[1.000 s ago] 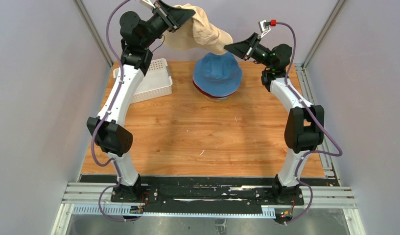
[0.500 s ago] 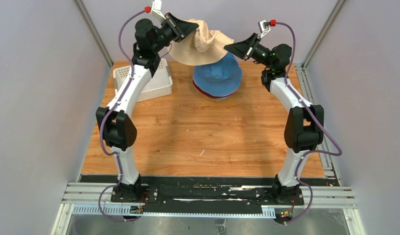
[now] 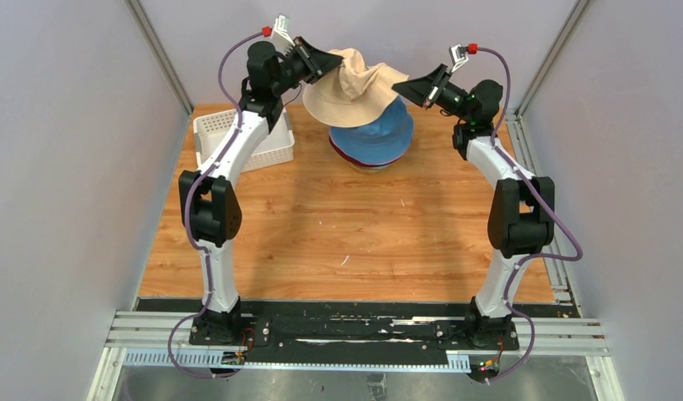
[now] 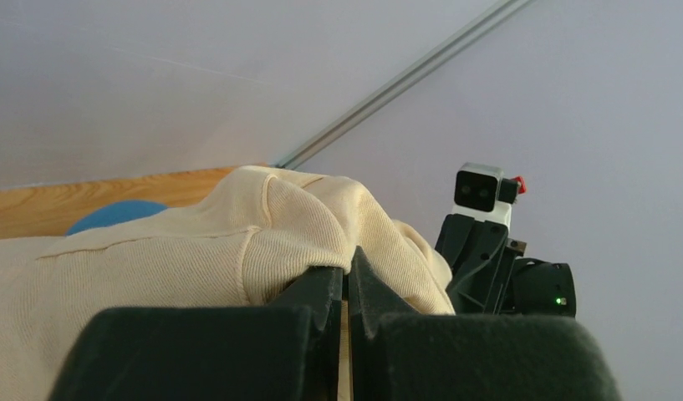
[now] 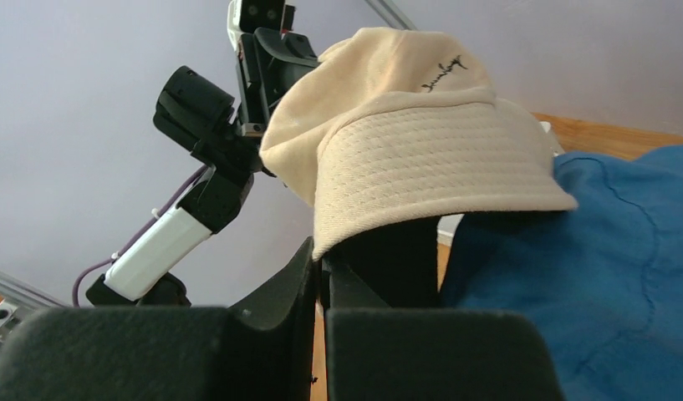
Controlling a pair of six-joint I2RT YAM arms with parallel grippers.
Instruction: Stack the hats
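Note:
The beige hat (image 3: 353, 88) hangs stretched between both grippers, just above the blue hat (image 3: 379, 134) that tops the stack at the table's back centre. A dark red brim (image 3: 354, 162) shows under the blue one; the hats lower in the stack are hidden. My left gripper (image 3: 332, 60) is shut on the beige hat's left side, as the left wrist view shows (image 4: 348, 271). My right gripper (image 3: 402, 85) is shut on the beige brim's right edge (image 5: 321, 255). The right wrist view shows the beige hat (image 5: 413, 142) over the blue hat (image 5: 588, 276).
A white mesh basket (image 3: 250, 138) stands at the back left of the wooden table (image 3: 338, 242), under my left arm. Grey walls close in behind and on both sides.
Both grippers have carried the beige hat down, from high at the back to just over the blue hat. The left arm has come down most; the hat has spread open.

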